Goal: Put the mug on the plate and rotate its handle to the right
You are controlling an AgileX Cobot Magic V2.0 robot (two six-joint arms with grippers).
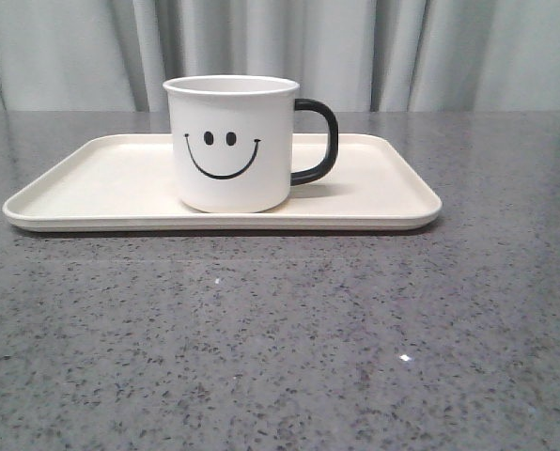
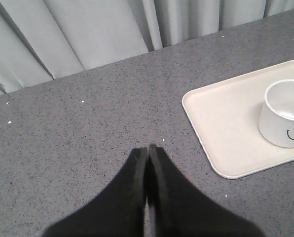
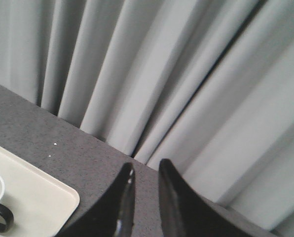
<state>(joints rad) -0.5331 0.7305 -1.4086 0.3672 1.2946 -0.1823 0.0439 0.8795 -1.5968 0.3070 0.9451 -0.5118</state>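
Both end effectors sit clear of the mug [image 1: 230, 143] on the plate [image 1: 92, 174], handle [image 1: 318, 141] toward the slightly parted right end effector [image 3: 143, 173]; left end effector [image 2: 147, 150] pressed together.

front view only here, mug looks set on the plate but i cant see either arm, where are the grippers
Observer: The left gripper is shut and empty, over bare table beside the plate.
Operator: and the right one
Observer: The right gripper has a small gap between its fingers, holds nothing, and sits off past the plate's corner.
Operator: anything inside the mug
Observer: The mug looks empty in the left wrist view.
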